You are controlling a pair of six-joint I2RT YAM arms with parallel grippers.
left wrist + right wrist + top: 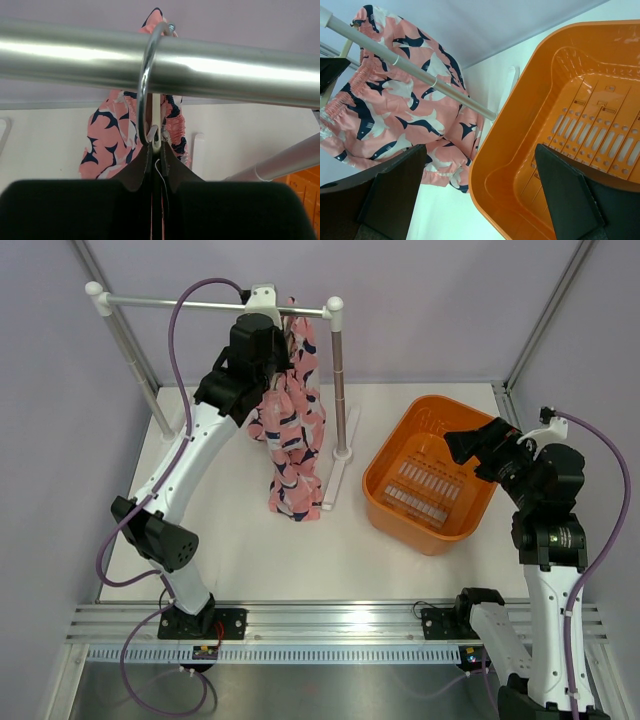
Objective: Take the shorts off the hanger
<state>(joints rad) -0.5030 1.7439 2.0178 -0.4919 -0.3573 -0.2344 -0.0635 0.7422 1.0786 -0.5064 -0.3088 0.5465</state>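
The pink shorts (292, 445) with a navy and white print hang from the hanger, whose wire hook (144, 85) loops over the grey rail (240, 70). My left gripper (280, 365) is up at the rail. Its jaws (156, 148) are shut on the hanger's pale neck (156, 117) just under the hook, and the shorts (112, 145) drop behind it. The hanger's bar is hidden by cloth and fingers. My right gripper (462, 445) hovers open and empty over the orange basket. In the right wrist view the right gripper (480, 150) faces the shorts (395, 115).
The rail stand (200, 306) has an upright post (340, 380) on a white foot right of the shorts. An orange slotted basket (385, 465) sits at right, its rim (520, 100) under my right gripper. Lilac walls close the back and sides.
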